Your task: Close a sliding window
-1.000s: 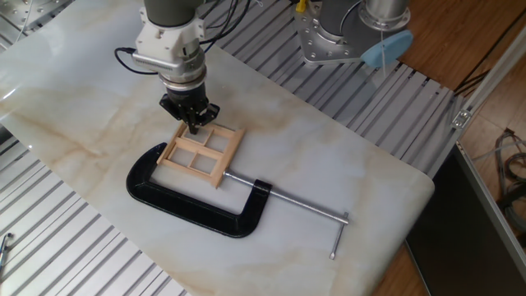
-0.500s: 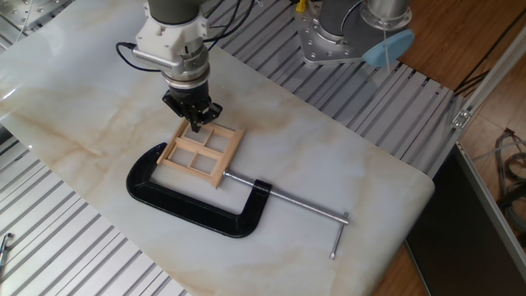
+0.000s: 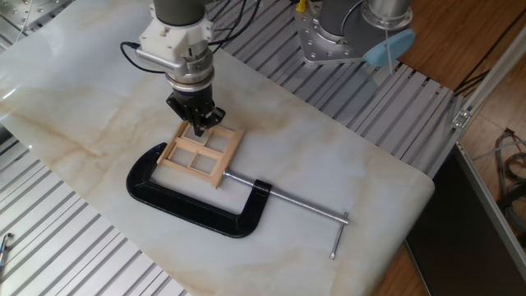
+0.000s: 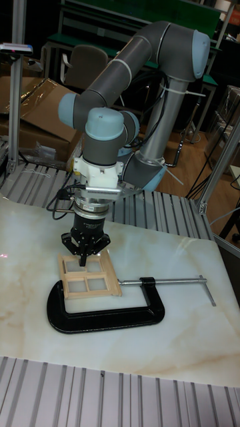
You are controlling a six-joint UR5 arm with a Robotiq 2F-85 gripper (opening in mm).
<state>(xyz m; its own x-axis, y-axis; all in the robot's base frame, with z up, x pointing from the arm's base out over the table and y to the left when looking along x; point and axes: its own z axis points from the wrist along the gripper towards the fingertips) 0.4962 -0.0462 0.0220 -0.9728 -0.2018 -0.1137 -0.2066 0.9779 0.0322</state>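
One gripper slid right along sliding window top edge, fingers pinched together; window nearly closed, C-clamp holds it.

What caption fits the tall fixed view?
UR5 gripper poised at the far edge of a small wooden sliding window clamped in a black C-clamp.

Pale wood sliding window, black C-clamp, white beige-veined marble table.

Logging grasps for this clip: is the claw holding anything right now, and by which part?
Cannot be told. The claw points down at the far edge of the sliding window, its tips together, but whether they pinch the wood or only touch it is unclear.
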